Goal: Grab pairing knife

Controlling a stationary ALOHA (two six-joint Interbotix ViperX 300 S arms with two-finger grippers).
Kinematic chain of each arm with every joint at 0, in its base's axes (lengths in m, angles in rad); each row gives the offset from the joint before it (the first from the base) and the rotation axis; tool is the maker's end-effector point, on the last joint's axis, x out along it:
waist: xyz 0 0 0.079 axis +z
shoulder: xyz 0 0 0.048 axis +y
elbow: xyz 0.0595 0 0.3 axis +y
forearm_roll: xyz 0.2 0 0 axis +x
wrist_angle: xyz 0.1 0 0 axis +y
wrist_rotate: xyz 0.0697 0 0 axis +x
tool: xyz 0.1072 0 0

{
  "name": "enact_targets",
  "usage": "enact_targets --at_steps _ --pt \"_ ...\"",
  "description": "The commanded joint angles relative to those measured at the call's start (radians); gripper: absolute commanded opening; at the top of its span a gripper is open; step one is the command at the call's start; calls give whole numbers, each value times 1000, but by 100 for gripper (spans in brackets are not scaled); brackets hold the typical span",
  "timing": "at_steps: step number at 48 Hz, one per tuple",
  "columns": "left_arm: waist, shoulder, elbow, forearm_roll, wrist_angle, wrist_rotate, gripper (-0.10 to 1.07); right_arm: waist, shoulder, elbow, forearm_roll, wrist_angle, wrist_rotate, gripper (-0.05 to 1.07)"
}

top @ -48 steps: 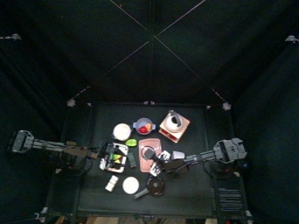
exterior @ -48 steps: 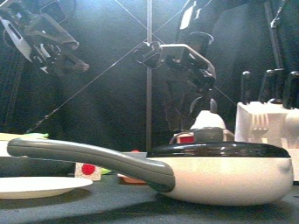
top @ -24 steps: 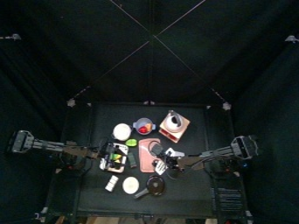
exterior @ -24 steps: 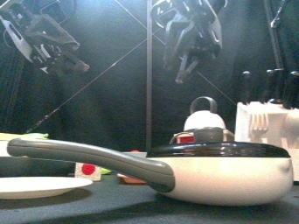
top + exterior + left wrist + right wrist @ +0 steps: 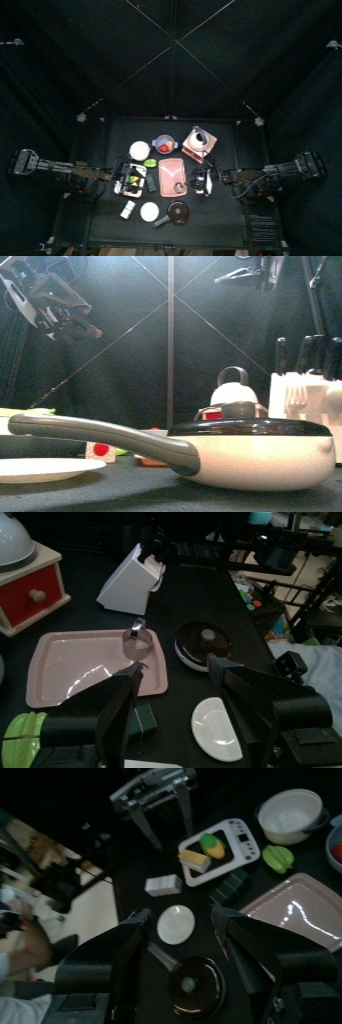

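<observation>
Four or so black knife handles (image 5: 281, 351) stick up from one white block (image 5: 301, 396); I cannot tell which is the paring knife. The block stands beyond one pink tray (image 5: 100, 662), ahead of the left tool (image 5: 174, 670), whose jaws are spread. The right tool (image 5: 181, 918), likewise spread and empty, hangs above the block.
</observation>
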Motion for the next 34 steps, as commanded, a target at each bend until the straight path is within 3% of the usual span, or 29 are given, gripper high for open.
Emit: enact_targets --at_steps 1,9,22,28,34 --pt "5 -2 -12 -2 -9 2 91 -40 -46 37 60 -77 2 87" --pt "8 -2 -11 0 -9 2 91 -44 -11 34 146 15 5 87" --pt "8 -2 -6 -2 -9 2 91 -41 20 -107 170 416 9 86" --pt "8 -2 -6 0 -9 2 91 -29 25 -121 146 486 101 86" --pt "8 -2 -6 -2 -8 2 91 40 29 -117 21 543 244 85"
